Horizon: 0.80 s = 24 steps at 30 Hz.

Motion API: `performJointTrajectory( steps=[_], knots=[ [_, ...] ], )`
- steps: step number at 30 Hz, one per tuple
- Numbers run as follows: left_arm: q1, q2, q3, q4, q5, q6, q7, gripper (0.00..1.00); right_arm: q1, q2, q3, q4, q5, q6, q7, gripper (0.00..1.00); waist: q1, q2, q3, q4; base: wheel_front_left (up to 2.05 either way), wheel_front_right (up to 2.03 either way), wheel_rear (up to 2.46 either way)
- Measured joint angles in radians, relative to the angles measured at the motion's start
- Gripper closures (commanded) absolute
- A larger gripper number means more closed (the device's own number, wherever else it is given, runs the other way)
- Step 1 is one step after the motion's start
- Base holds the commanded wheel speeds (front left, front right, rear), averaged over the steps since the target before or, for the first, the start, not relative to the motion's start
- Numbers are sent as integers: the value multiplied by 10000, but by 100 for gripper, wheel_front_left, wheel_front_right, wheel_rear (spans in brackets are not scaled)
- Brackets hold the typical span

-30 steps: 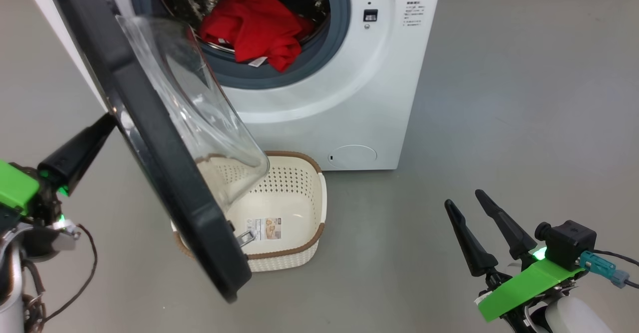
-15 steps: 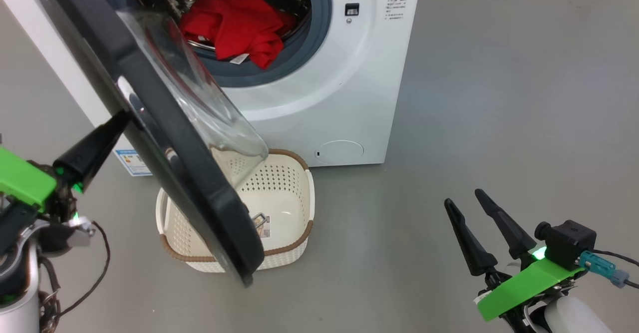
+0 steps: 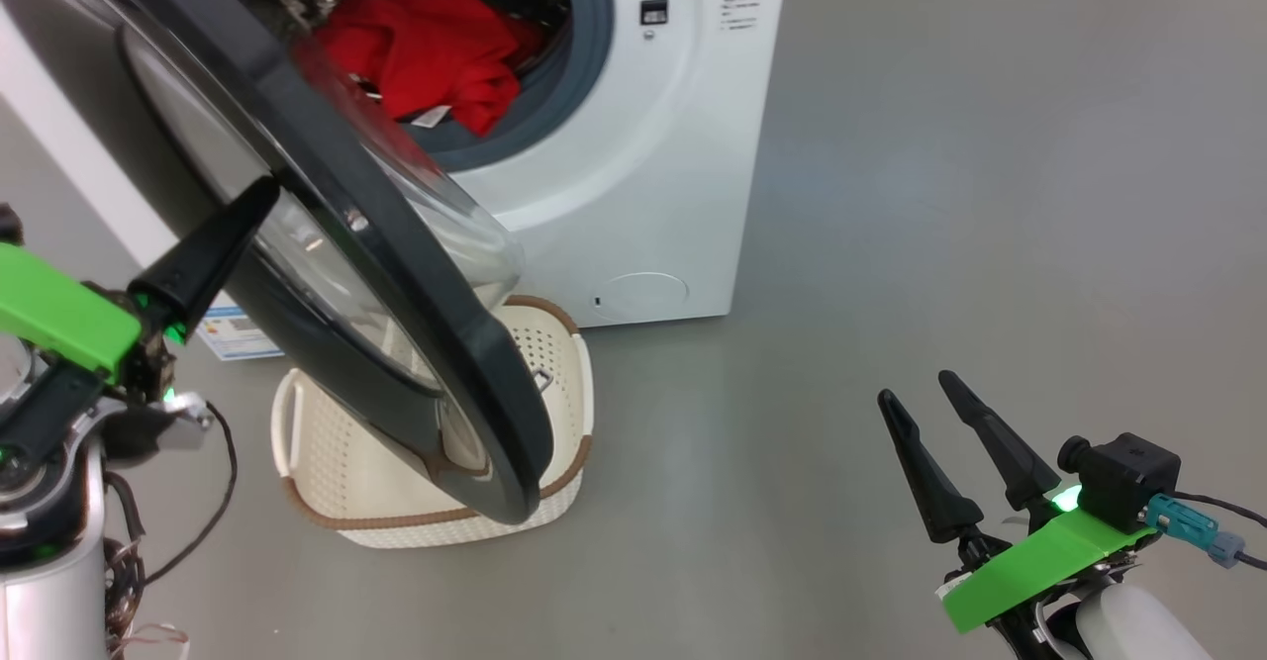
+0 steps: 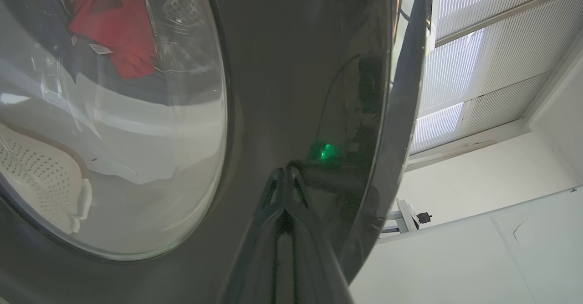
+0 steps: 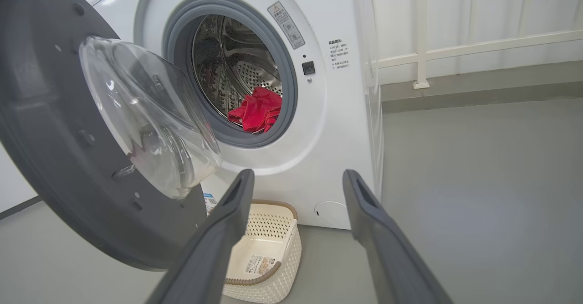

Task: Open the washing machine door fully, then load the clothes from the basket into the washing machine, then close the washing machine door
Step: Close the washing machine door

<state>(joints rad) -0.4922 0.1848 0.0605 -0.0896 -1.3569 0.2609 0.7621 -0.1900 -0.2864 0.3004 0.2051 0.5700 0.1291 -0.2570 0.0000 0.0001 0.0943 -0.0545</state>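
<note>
washing machine door [image 3: 465, 363] ajar, bulge [image 5: 150, 112] toward drum [image 5: 237, 67] (clothes [image 5: 255, 112] inside), left pincer [image 3: 252, 205] touching

Glossy door [image 3: 337, 235], steel drum [image 5: 232, 67], perforated plastic basket [image 5: 282, 267]

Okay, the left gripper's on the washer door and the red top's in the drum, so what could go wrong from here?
1. The red garment droops onto the grey gasket at the drum mouth, so the washing machine door may pinch it when closing.
2. The left gripper, shut, presses only its tips on the door's glossy outer face and might slide off.
3. The basket sits below the door's lower edge and could get clipped.
</note>
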Motion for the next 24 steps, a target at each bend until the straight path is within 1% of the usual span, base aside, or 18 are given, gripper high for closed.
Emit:
performJointTrajectory(
  steps=[10,21,24],
  knots=[
    [-647,25,6,449,263,-115,-309,100,-13,82,-130,-35,-2,0,0,0,0,0,220,-740,0,0,0],
    [-1407,119,63,1174,874,-209,-1020,100,-209,98,-213,-90,-31,0,0,0,0,0,552,-1564,0,0,0],
    [-1626,155,77,1488,1097,-359,-1273,100,-216,121,-234,-130,-33,0,0,0,0,0,660,-1794,0,0,0]
  ],
)
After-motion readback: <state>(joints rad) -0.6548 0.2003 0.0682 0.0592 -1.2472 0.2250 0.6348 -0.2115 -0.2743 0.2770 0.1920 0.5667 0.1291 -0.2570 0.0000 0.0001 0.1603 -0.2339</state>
